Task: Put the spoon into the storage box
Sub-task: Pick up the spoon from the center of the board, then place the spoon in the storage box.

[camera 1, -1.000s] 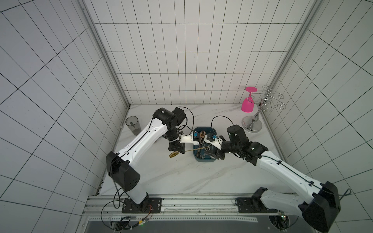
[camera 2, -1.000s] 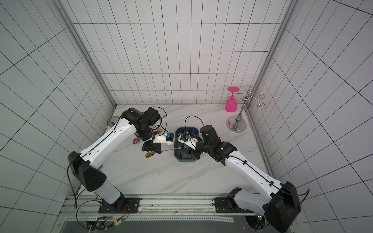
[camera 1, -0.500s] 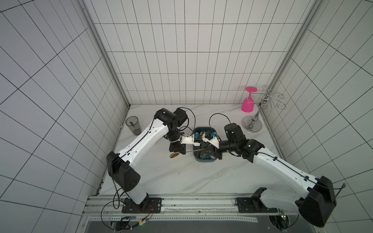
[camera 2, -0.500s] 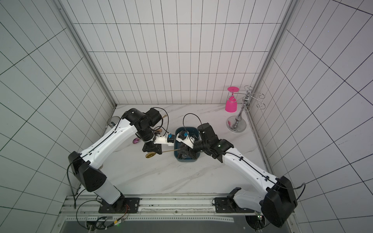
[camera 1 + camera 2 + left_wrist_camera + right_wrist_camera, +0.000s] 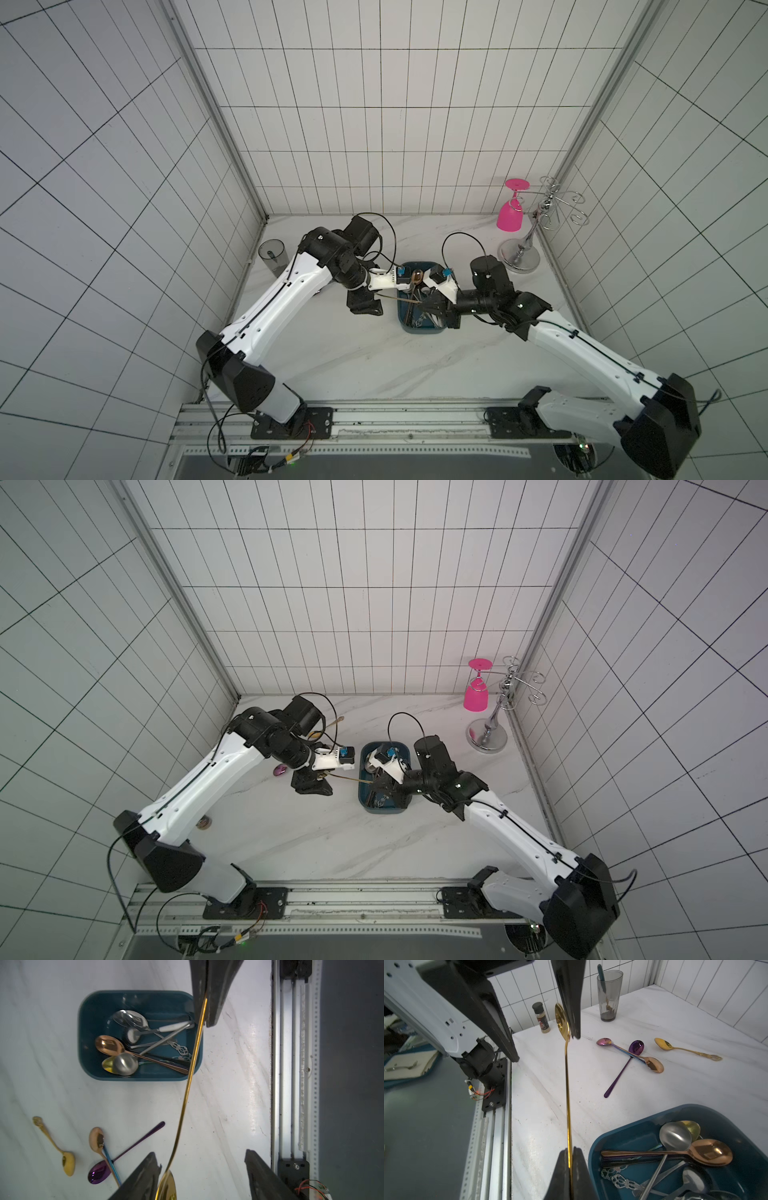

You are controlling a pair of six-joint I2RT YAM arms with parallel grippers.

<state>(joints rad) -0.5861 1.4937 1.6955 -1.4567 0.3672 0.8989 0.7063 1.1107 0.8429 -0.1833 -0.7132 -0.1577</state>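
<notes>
A long thin gold spoon [image 5: 568, 1088] hangs level above the table beside the storage box. My right gripper [image 5: 570, 1150] is shut on the end of its handle, next to the box's rim. My left gripper [image 5: 200, 1152] is open around the spoon's bowl, which lies close against one finger [image 5: 145, 1172]; the opposite finger stands well clear. In both top views the handle [image 5: 390, 297] [image 5: 345, 777] spans from the left gripper [image 5: 365, 305] to the right gripper [image 5: 428, 303]. The dark teal storage box [image 5: 83, 1022] [image 5: 419, 328] holds several spoons.
Four loose spoons lie on the marble: an ornate gold one [image 5: 54, 1145], a purple one [image 5: 128, 1149], a copper one and a pink one with a rainbow handle [image 5: 97, 1140]. A smoky cup [image 5: 273, 256], a spice jar [image 5: 542, 1018], a pink glass on a rack [image 5: 510, 216], and the front rail [image 5: 291, 1064].
My left gripper has opened off the spoon's bowl. My right gripper has closed on the handle end, after shifting slightly toward the left arm.
</notes>
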